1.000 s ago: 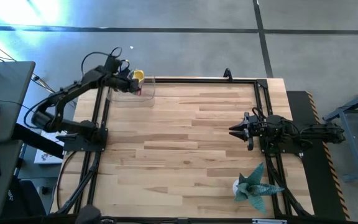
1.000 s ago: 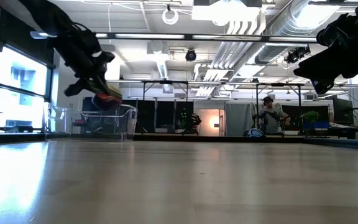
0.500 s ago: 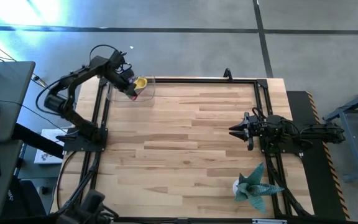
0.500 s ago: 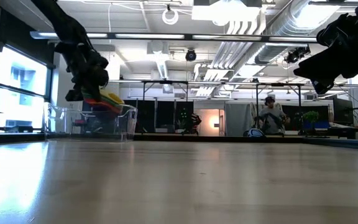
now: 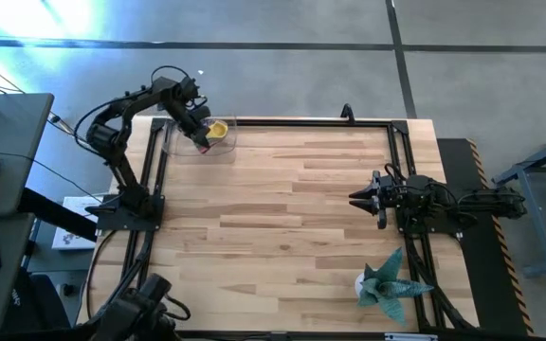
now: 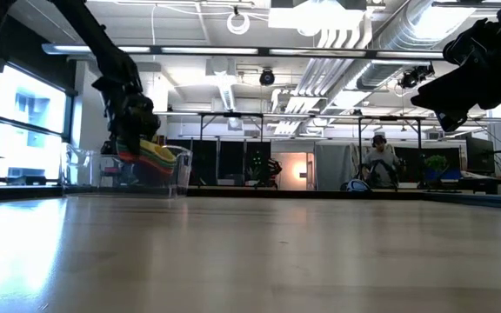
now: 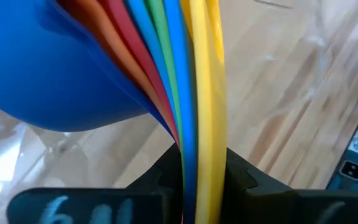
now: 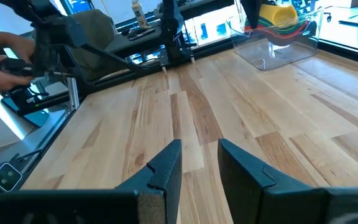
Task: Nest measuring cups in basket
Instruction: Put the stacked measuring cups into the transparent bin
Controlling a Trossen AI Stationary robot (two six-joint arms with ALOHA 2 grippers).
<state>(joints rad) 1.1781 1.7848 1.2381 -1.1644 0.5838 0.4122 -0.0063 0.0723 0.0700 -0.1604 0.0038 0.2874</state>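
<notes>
The measuring cups (image 5: 218, 130) are nested in one stack, yellow on top, with blue, green, red and orange rims showing in the left wrist view (image 7: 73, 68). The stack is tilted inside the walls of the clear basket (image 5: 227, 149) at the table's far left corner. The low view shows the cups (image 6: 156, 157) between the basket's walls (image 6: 85, 169). My left gripper (image 5: 200, 141) is shut on the stack. My right gripper (image 5: 356, 199) hovers open over the table's right side, far from the cups. My left gripper pinches the bundled flat handles (image 7: 194, 134) of the stacked cups between its two fingers (image 7: 241, 180). It comes from above, slanting down into the basket. The stack hangs tilted below the fingers; whether it touches the basket's floor cannot be told.
A spiky teal plant-like figure (image 5: 387, 282) stands near the table's near right corner. Black frame rails (image 5: 282, 121) run along the far, left and right edges. Bare wood lies between the arms. A person (image 6: 377, 163) sits in the room beyond the table.
My left gripper has moved down into the basket, its arm rising at the elbow. The stack of cups has come down with it, from above the basket's rim to between its walls, still held.
</notes>
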